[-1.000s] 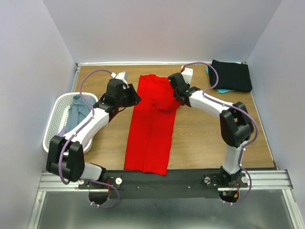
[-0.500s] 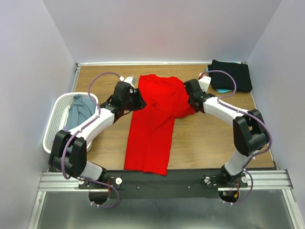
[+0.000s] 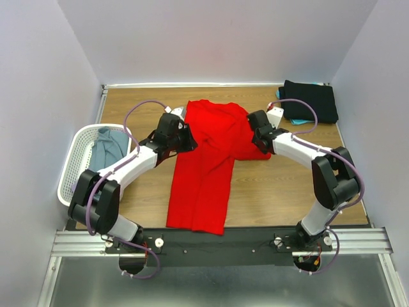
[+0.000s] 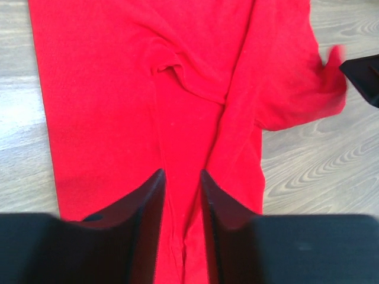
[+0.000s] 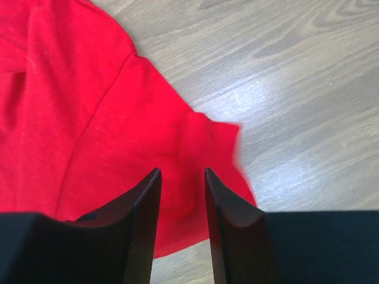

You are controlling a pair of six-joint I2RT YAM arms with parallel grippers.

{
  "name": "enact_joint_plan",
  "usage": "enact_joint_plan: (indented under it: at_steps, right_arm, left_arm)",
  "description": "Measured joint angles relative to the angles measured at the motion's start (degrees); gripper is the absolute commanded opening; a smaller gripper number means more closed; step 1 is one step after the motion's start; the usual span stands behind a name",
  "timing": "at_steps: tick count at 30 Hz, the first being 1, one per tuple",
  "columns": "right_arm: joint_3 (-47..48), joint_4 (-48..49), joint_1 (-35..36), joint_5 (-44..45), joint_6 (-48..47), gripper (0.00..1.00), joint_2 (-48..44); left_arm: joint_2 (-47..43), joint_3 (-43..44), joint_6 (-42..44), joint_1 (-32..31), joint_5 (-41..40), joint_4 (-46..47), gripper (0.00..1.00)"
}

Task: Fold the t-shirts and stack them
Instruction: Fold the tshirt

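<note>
A bright red t-shirt [image 3: 204, 173] lies lengthwise on the wooden table [image 3: 287, 185], its bottom hem at the near edge. Its right sleeve [image 5: 195, 142] is spread out on the wood. My left gripper [image 3: 189, 142] hovers over the shirt's upper left side. In the left wrist view it [image 4: 182, 174] is open, with wrinkled red cloth [image 4: 148, 89] beneath the gap. My right gripper [image 3: 261, 142] is over the right sleeve. In the right wrist view it [image 5: 182, 171] is open, with nothing pinched.
A folded black t-shirt [image 3: 311, 101] sits on a teal one [image 3: 293, 119] at the back right corner. A white mesh basket [image 3: 75, 167] at the left edge holds a grey-blue t-shirt [image 3: 106, 150]. Purple walls close in on three sides.
My right gripper drew the red sleeve out to the right, then opened and let it go. My left gripper moved right onto the shirt, and its jaws narrowed somewhat.
</note>
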Motion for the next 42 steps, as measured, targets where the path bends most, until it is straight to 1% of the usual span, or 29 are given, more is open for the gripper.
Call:
enact_joint_plan:
  at_steps: [2,3,6,8,11,16,20,25,31,38,42]
  right_arm:
    - [0.09,-0.02,0.0,-0.66,0.0,0.46,-0.28]
    - [0.59,-0.26,0.0,-1.2,-0.07,0.47,-0.31]
    - [3.87,-0.39,0.0,-3.98,-1.11,0.47,0.24]
    - [8.87,-0.11,0.0,-6.32,-2.49,0.47,2.34]
    - [16.74,1.44,0.0,-10.75,-4.28,0.48,7.37]
    - [26.84,3.06,-0.02,-17.16,-6.99,0.52,16.5]
    - [33.81,3.37,-0.17,-20.72,-9.35,0.52,23.58]
    - [39.36,3.28,-1.07,-24.74,-10.6,0.52,29.64]
    - [41.4,3.32,-3.52,-27.87,-10.93,0.52,31.87]
    - [41.92,3.37,-4.76,-29.64,-11.37,0.51,32.63]
    - [42.21,3.41,-4.76,-30.6,-11.58,0.51,33.2]
  left_arm:
    - [0.24,-0.13,-0.11,0.0,-0.11,0.04,0.24]
    - [0.39,-0.13,-0.28,0.0,-0.33,0.11,0.21]
    - [1.11,-0.11,-0.79,-0.02,-0.59,0.68,0.22]
    - [2.34,0.2,-1.18,-0.02,-0.66,1.18,0.22]
    - [4.79,1.38,-1.6,-0.04,-0.66,1.31,0.34]
    - [10.8,5.97,-2.58,-0.74,-0.98,1.7,0.36]
    - [15.19,10.21,-3.32,-1.62,-1.01,2.47,0.37]
    - [20.2,14.69,-5.09,-3.17,-1.44,2.51,0.38]
    - [24.3,17.09,-7.78,-3.89,-3.21,2.38,0.42]
    - [26.03,18.56,-11.06,-3.82,-6.75,1.55,0.42]
    - [28.22,21.81,-11.91,-3.85,-8.2,0.61,0.42]
